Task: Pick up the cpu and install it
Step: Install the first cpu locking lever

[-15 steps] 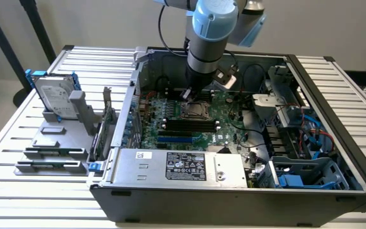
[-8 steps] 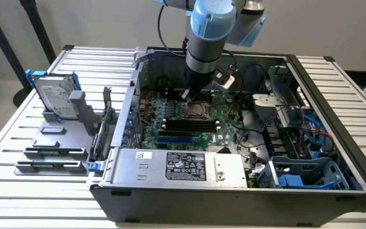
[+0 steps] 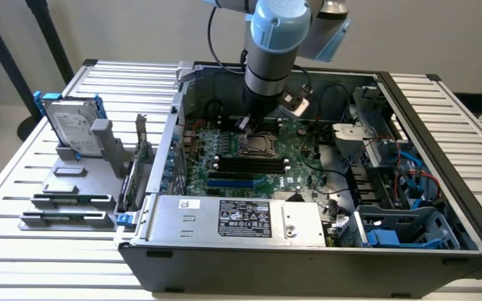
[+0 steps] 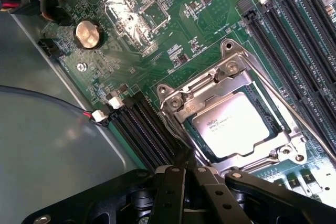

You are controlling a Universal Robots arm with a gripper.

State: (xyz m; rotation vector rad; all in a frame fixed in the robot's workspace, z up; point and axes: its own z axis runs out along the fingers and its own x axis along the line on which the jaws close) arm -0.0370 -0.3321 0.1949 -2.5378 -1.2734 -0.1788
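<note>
Exterior view: the arm reaches into the open computer case [image 3: 308,257], with the gripper [image 3: 246,123] low over the motherboard [image 3: 216,141].

Wrist view: the cpu [image 4: 236,124] lies inside the socket's metal frame [image 4: 178,103]. The fingers [image 4: 173,187] are pressed together, empty, just beside it.
</note>
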